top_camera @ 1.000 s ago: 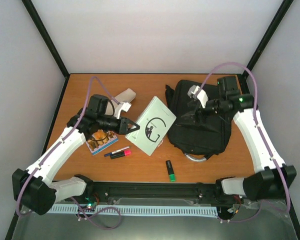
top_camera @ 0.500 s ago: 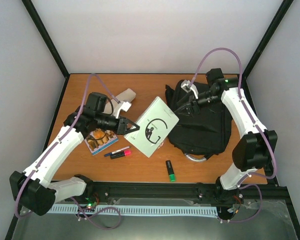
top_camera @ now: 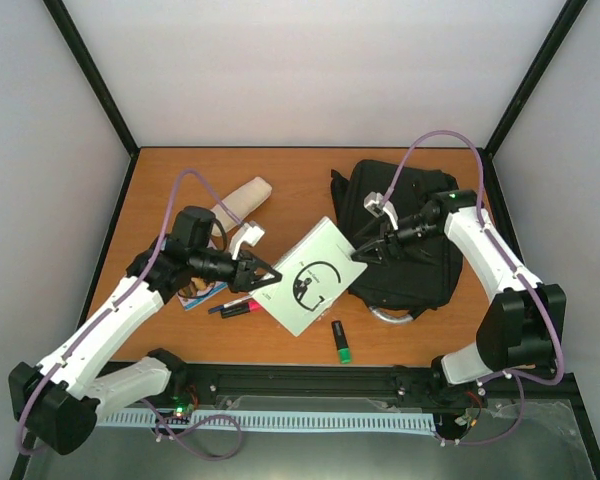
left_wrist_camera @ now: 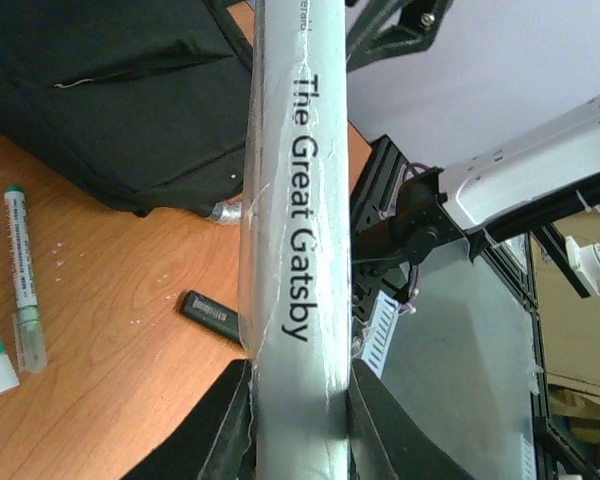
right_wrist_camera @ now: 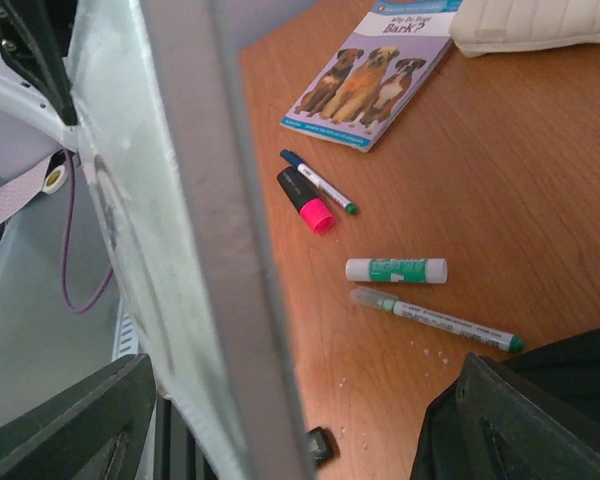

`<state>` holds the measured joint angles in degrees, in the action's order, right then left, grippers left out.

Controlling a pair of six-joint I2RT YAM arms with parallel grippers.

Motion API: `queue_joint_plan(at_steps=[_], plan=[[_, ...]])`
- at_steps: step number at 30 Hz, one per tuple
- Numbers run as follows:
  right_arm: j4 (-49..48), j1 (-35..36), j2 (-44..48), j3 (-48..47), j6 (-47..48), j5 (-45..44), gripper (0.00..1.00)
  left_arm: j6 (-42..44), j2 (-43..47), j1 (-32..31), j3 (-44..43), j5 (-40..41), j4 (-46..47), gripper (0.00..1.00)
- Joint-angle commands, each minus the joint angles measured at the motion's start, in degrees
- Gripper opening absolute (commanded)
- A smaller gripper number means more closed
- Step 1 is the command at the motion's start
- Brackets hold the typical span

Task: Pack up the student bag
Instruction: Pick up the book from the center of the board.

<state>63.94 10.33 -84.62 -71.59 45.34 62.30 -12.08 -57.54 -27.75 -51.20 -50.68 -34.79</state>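
Observation:
The student bag (top_camera: 405, 235) is a large black backpack lying flat at the right rear; its fabric also shows in the left wrist view (left_wrist_camera: 110, 90). My left gripper (top_camera: 263, 272) is shut on the spine end of a pale book, "The Great Gatsby" (top_camera: 310, 278), and holds it tilted off the table; the spine stands between the fingers in the left wrist view (left_wrist_camera: 298, 375). My right gripper (top_camera: 365, 250) is open at the book's right corner, by the bag's left edge. In the right wrist view the book's edge (right_wrist_camera: 180, 250) stands between the wide-apart jaws of the right gripper (right_wrist_camera: 305, 395).
A cream pouch (top_camera: 242, 197) lies at the rear left. A dog booklet (right_wrist_camera: 370, 70), pink highlighter (right_wrist_camera: 305, 200), blue pen (right_wrist_camera: 325, 190), glue stick (right_wrist_camera: 395, 269) and green marker (right_wrist_camera: 440, 320) lie under and left of the book. A black-and-green marker (top_camera: 340, 342) lies near the front edge.
My left gripper has lifted the book and carried it a little forward. My right arm has swung down and left to the book's right corner.

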Motion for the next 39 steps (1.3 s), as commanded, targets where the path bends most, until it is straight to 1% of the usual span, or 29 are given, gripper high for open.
queue_joint_plan(at_steps=[1, 3, 5, 7, 8, 9, 10, 11, 12, 13, 15, 16, 17, 18, 19, 21, 25, 29, 33, 35, 37, 39], plan=[[-3.36, 0.55, -0.7, -0.54, -0.1, 2.43, 0.85, 2.8, 1.81, -2.37, -2.5, -5.07, 5.0, 0.01], [-0.91, 0.61, -1.46, -1.39, 1.55, 3.89, 0.85, 2.48, 0.74, -2.62, -2.81, -6.82, 5.69, 0.01], [2.93, 0.97, -1.83, -1.45, 5.11, 7.18, 0.85, 3.25, -0.91, -2.66, -2.62, -8.2, 6.53, 0.01], [5.76, 2.15, -2.07, -0.27, 8.92, 8.7, 0.84, 3.75, -2.93, -2.74, -2.28, -8.6, 9.98, 0.01], [5.94, 2.82, -2.26, 0.45, 9.44, 8.63, 0.83, 3.4, -4.07, -2.75, -2.22, -8.6, 11.49, 0.01], [6.64, 3.08, -2.56, 0.96, 10.39, 8.98, 0.79, 3.04, -5.25, -2.79, -2.61, -8.63, 12.28, 0.01], [8.4, 3.12, -3.02, 1.03, 12.29, 9.57, 0.73, 3.15, -6.57, -2.88, -3.43, -8.65, 12.21, 0.01], [10.92, 3.16, -3.87, 0.79, 15.09, 10.28, 0.65, 3.69, -7.64, -2.96, -4.42, -8.99, 11.75, 0.01], [14.02, 3.13, -4.6, 0.32, 19.82, 10.62, 0.56, 4.63, -8.5, -3.01, -5.19, -9.3, 11.13, 0.01], [16.97, 3.13, -5.27, -0.29, 22.78, 10.65, 0.41, 5.71, -9.23, -3.01, -6.33, -9.24, 10.17, 0.01], [21.31, 3.12, -6.15, -1.02, 26.95, 10.43, 0.19, 8.54, -11.11, -3.01, -8.03, -8.73, 6.53, 0.01], [22.16, 3.12, -6.4, -1.3, 27.42, 10.16, 0.11, 9.83, -11.98, -2.97, -8.64, -9.02, 4.47, 0.06], [22.24, 3.13, -6.3, -1.61, 27.25, 9.49, 0.04, 10.91, -12.71, -3.01, -8.7, -9.74, 3.7, 0.26], [22.27, 3.14, -6.03, -1.96, 27.33, 8.51, 0.03, 11.63, -13.3, -3.06, -8.36, -10.48, 2.48, 0.41], [22.27, 3.17, -5.66, -2.29, 27.5, 7.63, 0.03, 12.24, -13.72, -3.47, -7.75, -10.59, 1.94, 0.48], [22.22, 3.18, -5.31, -3.71, 27.14, 6.21, 0.03, 14.2, -14.47, -5.86, -6.74, -8.08, 0.92, 0.54], [22.26, 3.0, -5.15, -5.67, 26.05, 5.82, 0.03, 16.34, -17.19, -10.7, -7.41, -5.79, -3.31, 0.54], [22.27, 2.85, -5.67, -5.83, 25.42, 7.04, 0.03, 15.51, -17.1, -13.91, -5.84, -0.92, -2.63, 0.55], [22.23, 2.83, -6.0, -5.35, 25.26, 9.05, 0.03, 14.96, -16.49, -15.27, -5.0, 0.75, -2.25, 0.54], [22.28, 2.83, -6.35, -5.84, 24.68, 10.36, 0.03, 14.13, -15.44, -15.47, -3.76, 3.22, -1.24, 0.55], [22.26, 2.83, -6.24, -6.08, 24.28, 11.76, 0.03, 13.05, -14.27, -15.47, -2.02, 6.52, 1.17, 0.58], [22.23, 2.8, -5.57, -6.07, 24.48, 12.66, 0.03, 12.45, -13.6, -15.49, -1.11, 8.08, 2.9, 0.61]])
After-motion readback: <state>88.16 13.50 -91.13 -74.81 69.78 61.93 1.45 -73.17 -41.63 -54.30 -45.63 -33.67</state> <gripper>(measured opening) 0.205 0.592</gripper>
